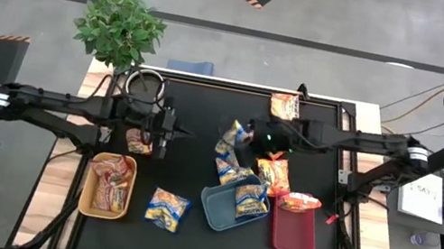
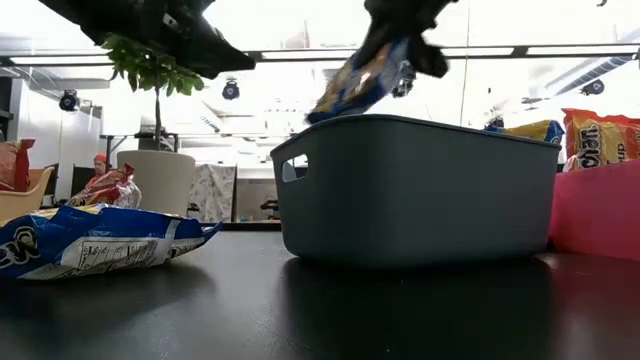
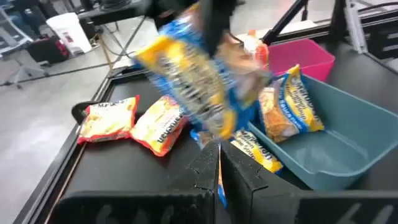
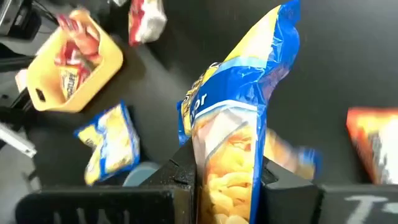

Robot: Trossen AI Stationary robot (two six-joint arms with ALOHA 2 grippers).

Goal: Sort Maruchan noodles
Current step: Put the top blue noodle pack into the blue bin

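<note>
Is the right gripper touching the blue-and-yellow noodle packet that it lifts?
Touching. In the right wrist view the right gripper has both dark fingers pressed against the sides of the blue-and-yellow packet, which stands up between them.

You see black worktop. Packet in right tool: blue-and-yellow packet, pale noodle block showing through. Loose packet on worktop: same blue and yellow. Yellow tray holds red packets. Blue-grey tray, red tray. Orange packets near them. Green plant.
</note>
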